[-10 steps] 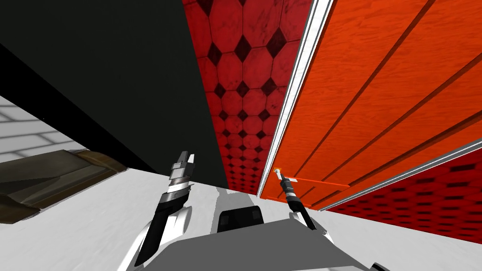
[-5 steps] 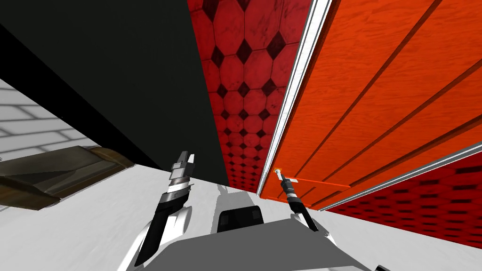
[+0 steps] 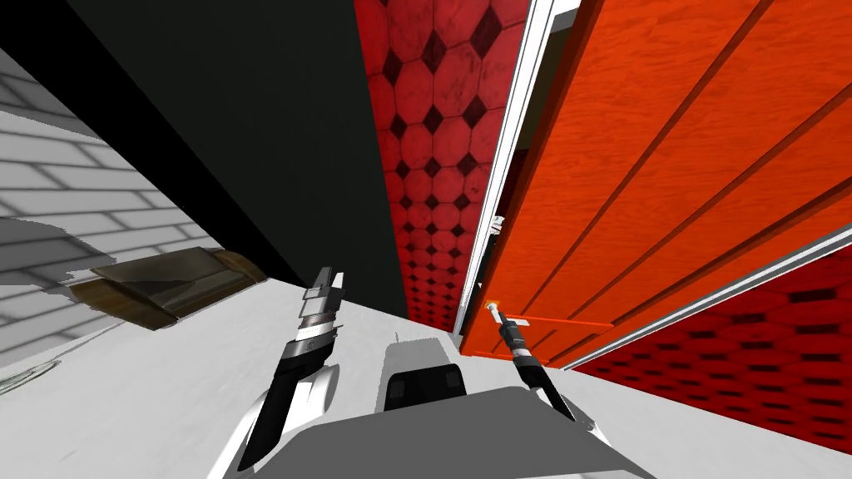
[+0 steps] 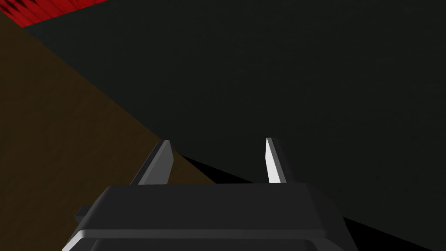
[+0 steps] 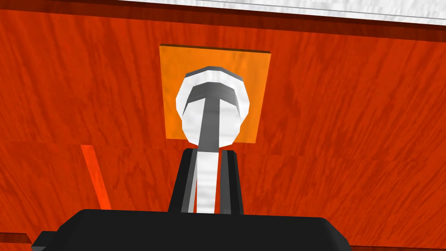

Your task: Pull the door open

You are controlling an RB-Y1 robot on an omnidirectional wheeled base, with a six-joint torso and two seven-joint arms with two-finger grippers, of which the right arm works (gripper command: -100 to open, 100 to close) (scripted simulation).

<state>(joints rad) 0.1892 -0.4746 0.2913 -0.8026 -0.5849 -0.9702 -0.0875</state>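
The right tool (image 5: 208, 157) is pressed together on the white and grey lever handle (image 5: 212, 106) of the orange, wood-grained door (image 3: 666, 166). Its two thin fingers (image 5: 185, 183) clamp the lever's sides just short of the handle's round base. That base sits on a brighter orange square plate (image 5: 170, 87), straight ahead of the tool and flat on the door's face. A narrow bright orange strip (image 5: 93, 176) runs across the door beside the tool's body, and long dark grooves cross the panel farther off.

In the head view the right tool reaches forward to the door's free edge. Just past the tool, that edge stands a little off the white door frame (image 3: 509, 166), with a thin dark gap between them that widens farther from the tool — the door is slightly ajar. On the far side of the frame from the tool is a red tiled wall with dark diamonds (image 3: 433, 125).

The left tool (image 3: 330, 281) hangs well apart from the door, over the white floor (image 3: 150, 382), its fingers (image 4: 274, 161) spread and holding nothing. Ahead of it is a flat, very dark wall (image 4: 305, 87), with a dull brown surface (image 4: 52, 130) to one side. Beyond the left tool, away from the door, a low brown-olive slab (image 3: 175, 279) lies at the foot of a grey brick-patterned wall (image 3: 66, 166).
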